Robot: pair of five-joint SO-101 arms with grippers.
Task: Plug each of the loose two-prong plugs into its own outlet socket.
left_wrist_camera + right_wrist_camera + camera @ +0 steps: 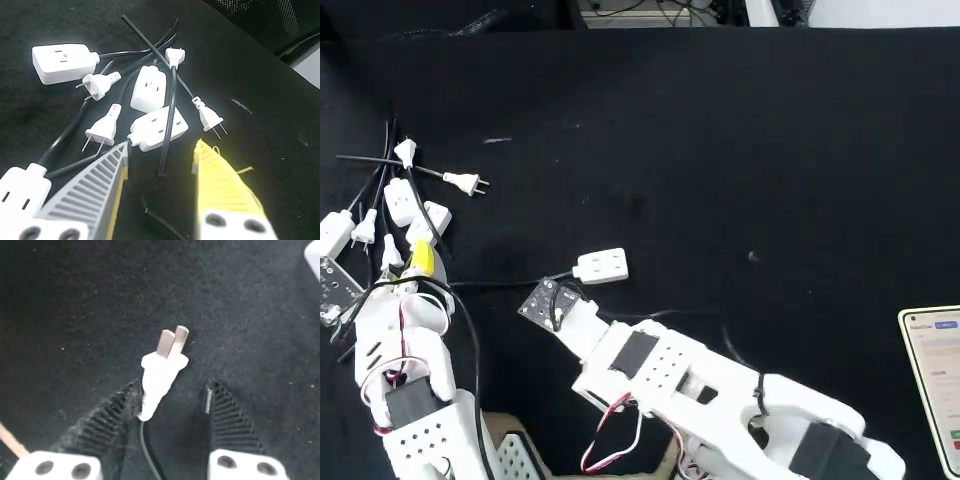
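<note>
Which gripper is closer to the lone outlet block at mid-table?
Right. The right gripper sits just beside the outlet block; the left gripper is farther off, by the pile of plugs.

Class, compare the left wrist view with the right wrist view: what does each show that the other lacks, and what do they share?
Left wrist view: several white outlet sockets and loose plugs among black cords, ahead of the left gripper. Right wrist view: one two-prong plug between the jaws of the right gripper. Shared: black table, open jaws.

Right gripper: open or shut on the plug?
Open. The right gripper has its fingers standing apart on either side of the plug, with a clear gap beside it.
</note>
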